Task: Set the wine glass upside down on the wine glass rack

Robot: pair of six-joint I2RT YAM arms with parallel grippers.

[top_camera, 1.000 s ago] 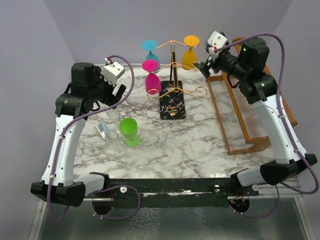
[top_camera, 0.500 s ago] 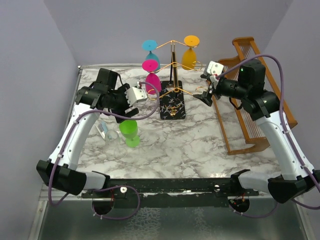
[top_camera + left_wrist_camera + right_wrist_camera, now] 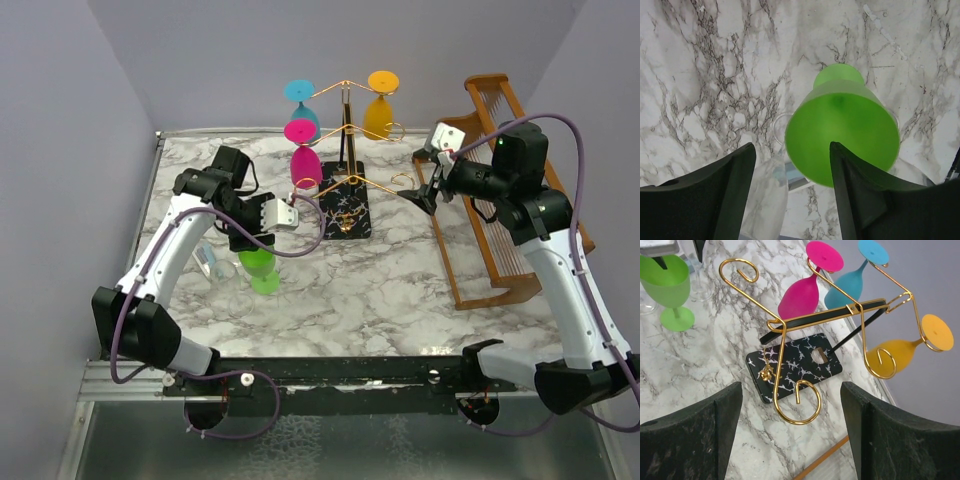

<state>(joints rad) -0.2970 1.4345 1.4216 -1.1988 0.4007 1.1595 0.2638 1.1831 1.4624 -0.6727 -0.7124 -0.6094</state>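
So my left fingers (image 3: 715, 190) are spread apart right over the green wine glass (image 3: 842, 135), which stands upright left of the worktop's (image 3: 350, 290) middle. And my right fingers (image 3: 690, 435) are apart too, beside the gold rack (image 3: 790, 370) at the far edge.

White-and-black arms (image 3: 160, 265), purple cables (image 3: 560, 116), black bases (image 3: 140, 325)

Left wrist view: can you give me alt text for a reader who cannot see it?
A green wine glass stands upright on the marble table, seen from above past the left gripper, whose two black fingers are apart with nothing clamped between them. Clear glassware beside the green glass is hard to make out.
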